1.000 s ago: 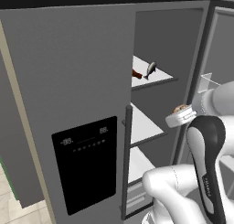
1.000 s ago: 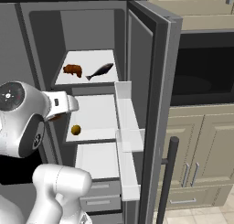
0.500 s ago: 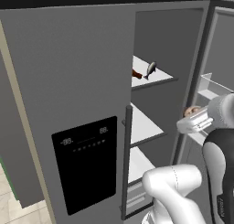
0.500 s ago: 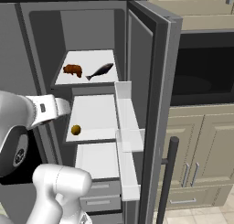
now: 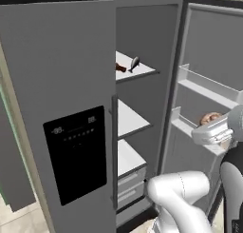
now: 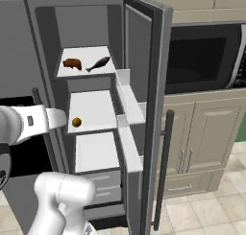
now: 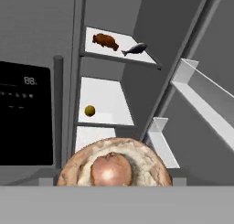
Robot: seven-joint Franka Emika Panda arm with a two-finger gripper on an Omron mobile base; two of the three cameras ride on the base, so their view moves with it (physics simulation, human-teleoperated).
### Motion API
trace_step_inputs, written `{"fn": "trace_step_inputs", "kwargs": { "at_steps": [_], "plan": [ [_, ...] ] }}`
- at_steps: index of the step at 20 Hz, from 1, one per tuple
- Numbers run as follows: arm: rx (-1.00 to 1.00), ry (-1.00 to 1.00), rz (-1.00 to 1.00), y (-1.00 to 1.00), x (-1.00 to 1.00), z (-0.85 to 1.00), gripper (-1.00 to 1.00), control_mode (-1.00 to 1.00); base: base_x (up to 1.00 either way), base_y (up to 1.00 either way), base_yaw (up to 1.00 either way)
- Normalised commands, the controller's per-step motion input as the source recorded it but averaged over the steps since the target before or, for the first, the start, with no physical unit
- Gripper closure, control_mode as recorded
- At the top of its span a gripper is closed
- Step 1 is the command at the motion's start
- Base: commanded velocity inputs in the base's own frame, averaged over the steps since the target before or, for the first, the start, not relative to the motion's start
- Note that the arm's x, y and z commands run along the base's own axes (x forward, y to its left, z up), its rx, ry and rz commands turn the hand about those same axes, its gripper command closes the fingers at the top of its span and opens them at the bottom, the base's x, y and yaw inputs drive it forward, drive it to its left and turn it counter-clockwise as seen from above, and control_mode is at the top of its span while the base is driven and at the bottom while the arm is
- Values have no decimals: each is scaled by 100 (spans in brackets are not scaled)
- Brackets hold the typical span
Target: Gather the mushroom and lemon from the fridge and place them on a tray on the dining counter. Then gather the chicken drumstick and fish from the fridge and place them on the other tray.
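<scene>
My end effector (image 5: 214, 128) grips the mushroom (image 7: 114, 166), low center of the hand view. In the open fridge (image 6: 91, 18), upper left of the right base view, the top shelf holds the chicken drumstick (image 6: 72, 63) and fish (image 6: 98, 64); the shelf below holds the lemon (image 6: 76, 122).

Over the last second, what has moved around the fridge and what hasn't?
The gripper has kept its hold on the mushroom and swung it away from the shelves: rightward and lower in the left base view, leftward in the right base view. Nothing was let go. The chicken drumstick and fish stay on the top shelf, the lemon on the middle shelf, and the fridge door stays open.
</scene>
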Motion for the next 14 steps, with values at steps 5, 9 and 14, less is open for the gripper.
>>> {"fn": "trace_step_inputs", "kwargs": {
  "at_steps": [5, 9, 14],
  "plan": [
    [0, 0, 0, 0, 0, 0, 100, 100, -76, 2, -48],
    [0, 0, 0, 0, 0, 0, 100, 100, -38, 0, -60],
    [0, 0, 0, 0, 0, 0, 100, 100, -13, 0, -66]
  ]
}}
